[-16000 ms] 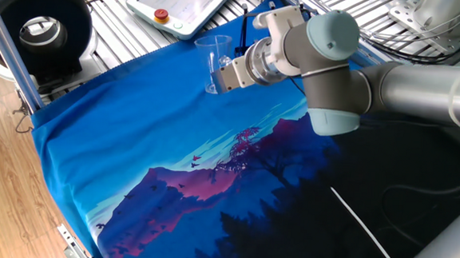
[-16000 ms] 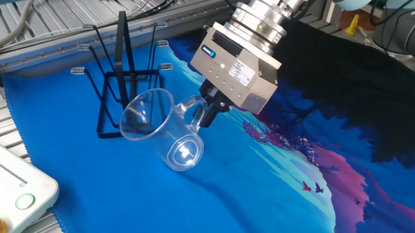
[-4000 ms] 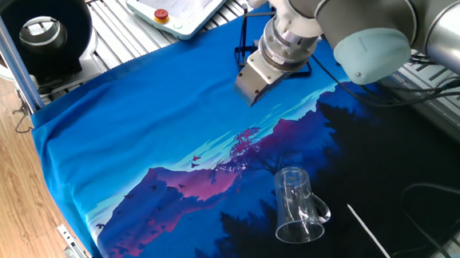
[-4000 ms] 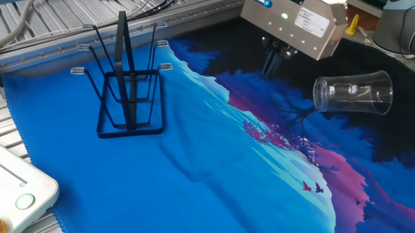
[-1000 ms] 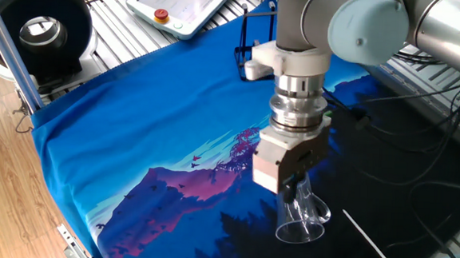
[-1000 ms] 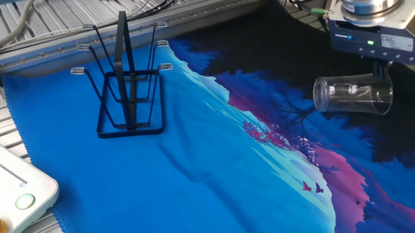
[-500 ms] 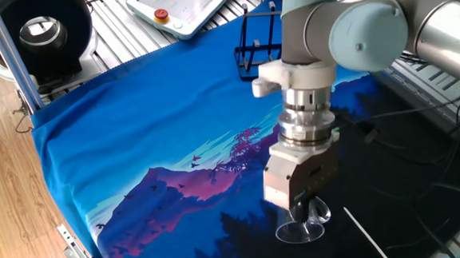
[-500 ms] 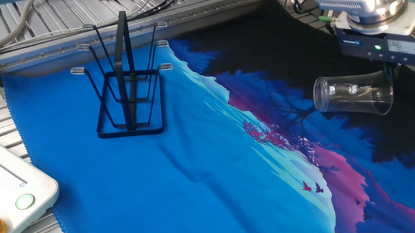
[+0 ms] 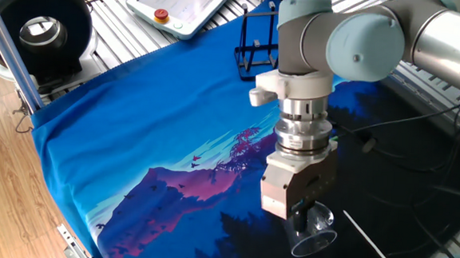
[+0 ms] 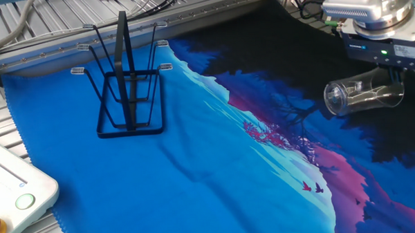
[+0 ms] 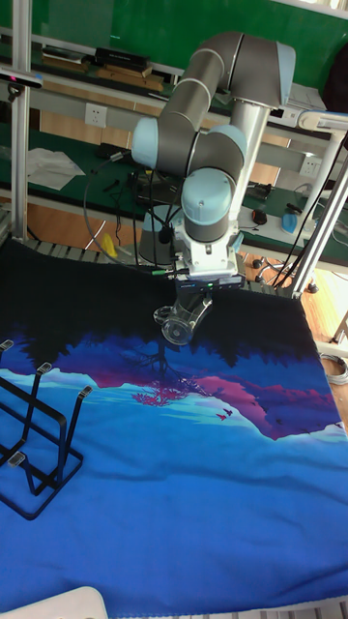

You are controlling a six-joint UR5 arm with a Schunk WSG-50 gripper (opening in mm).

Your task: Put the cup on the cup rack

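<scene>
Pendant (image 9: 188,5): white, tablet-like, with a red button, lying on the slatted metal bench at the upper left of one fixed view; a corner of it also shows at the lower left of the other fixed view.
Cup rack (image 10: 127,85): black wire rack standing upright on the light-blue part of the cloth, its rectangular base frame flat on the fabric and thin pegs rising from it; all pegs are bare. In the tall fixed view it sits at the lower left edge (image 11: 39,435).
Cloth (image 9: 134,131): printed sheet covering the table, bright blue on the rack side, running through pink and purple mountains to near-black under the arm.
Cup (image 10: 362,95): clear glass mug, lying on its side in the air above the dark part of the cloth, mouth turned toward the rack side in the other fixed view. In one fixed view its round rim shows just below the fingers (image 9: 313,236); in the tall fixed view it hangs tilted under the wrist (image 11: 180,322). It is well apart from the cup rack.
Gripper (image 9: 300,220): pointing straight down from the grey and pale-blue arm, its fingers closed on the cup, which hangs from them clear of the cloth. Exactly which part of the glass the fingers pinch cannot be told.
Cables (image 9: 420,157): dark leads trailing over the black area of the cloth to the right of the arm.
</scene>
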